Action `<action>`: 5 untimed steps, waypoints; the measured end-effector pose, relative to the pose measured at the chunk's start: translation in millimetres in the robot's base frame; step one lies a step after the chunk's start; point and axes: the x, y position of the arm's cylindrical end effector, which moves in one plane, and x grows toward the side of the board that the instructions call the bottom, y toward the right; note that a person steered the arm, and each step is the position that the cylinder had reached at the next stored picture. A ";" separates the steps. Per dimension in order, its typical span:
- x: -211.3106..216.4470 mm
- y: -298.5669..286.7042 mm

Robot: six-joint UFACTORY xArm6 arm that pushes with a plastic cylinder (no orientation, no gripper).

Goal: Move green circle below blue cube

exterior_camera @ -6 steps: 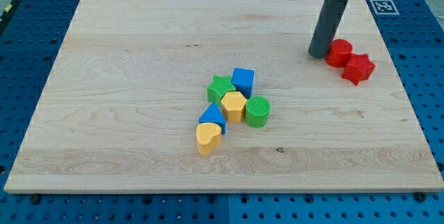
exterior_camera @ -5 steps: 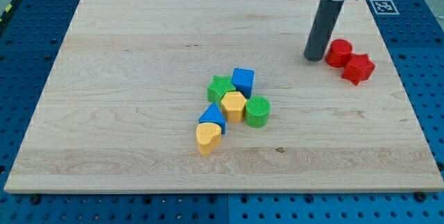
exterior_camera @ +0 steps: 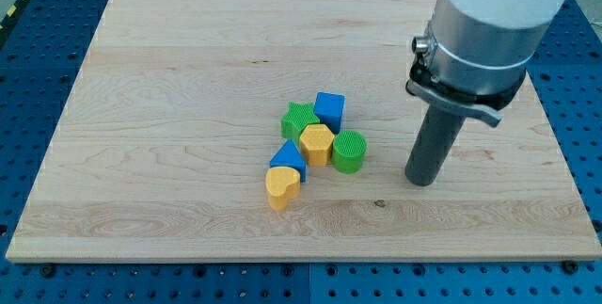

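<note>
A pale wooden counter (exterior_camera: 188, 69) is seen lying on a blue perforated base (exterior_camera: 28, 78). No container is shown; the blocks rest directly on the wood.

Six blocks are counted, gathered in one cluster near the counter's middle: two blue, two green and two yellow. A blue cube (exterior_camera: 330, 109) sits at the cluster's top. Just to its left a green star (exterior_camera: 297, 118) is found, touching a yellow hexagon-like block (exterior_camera: 317, 143) below it. The green circle (exterior_camera: 349, 151) is placed just to the right of that yellow block and touching it, below and slightly to the right of the blue cube. A blue triangular block (exterior_camera: 288, 158) lies at the lower left of the yellow block, and a yellow heart (exterior_camera: 281, 187) is set just below it, at the cluster's bottom.

No claw is carried by the arm, so no open or closed state can be told; a dark rod is mounted under a large grey and white housing (exterior_camera: 489, 22). My tip (exterior_camera: 420, 182) is seen resting on the wood to the right of the green circle, near it but apart, touching no block.
</note>
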 end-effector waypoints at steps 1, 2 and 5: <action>-0.6 -26.9; -17.8 -26.9; -16.9 -65.7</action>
